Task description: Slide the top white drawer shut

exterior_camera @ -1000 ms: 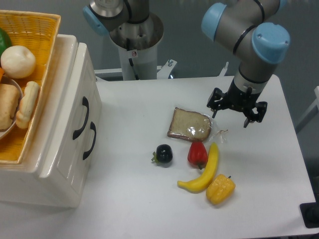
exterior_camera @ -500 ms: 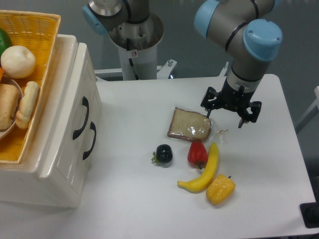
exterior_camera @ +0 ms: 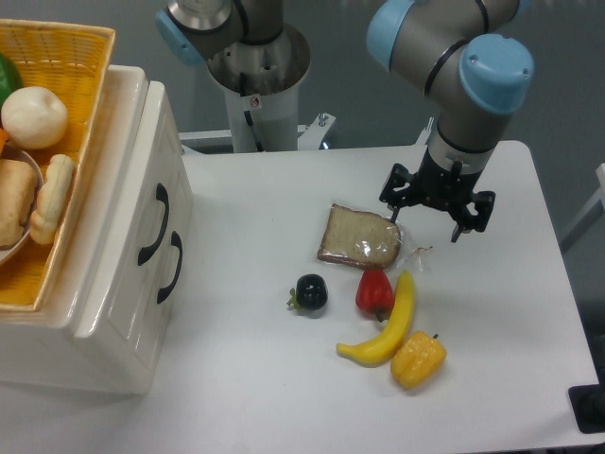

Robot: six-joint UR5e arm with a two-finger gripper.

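While jaws (exterior_camera: 437, 211) hang spread, top white drawer (exterior_camera: 151, 203) near flush, basket (exterior_camera: 57, 104) holding bread rolls (exterior_camera: 33, 203).

The top white drawer (exterior_camera: 142, 203) is glossy cream-white with a black handle (exterior_camera: 154, 223). The basket (exterior_camera: 71, 57) is yellow-orange. The banana (exterior_camera: 388, 326) and one pepper (exterior_camera: 418, 358) are yellow, another pepper (exterior_camera: 374, 292) is red. The arm (exterior_camera: 454, 57) is grey with light blue caps, the table (exterior_camera: 265, 378) white.

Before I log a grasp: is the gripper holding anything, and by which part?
Nothing is held. The gripper hangs open and empty above the table, beside the bread slice.
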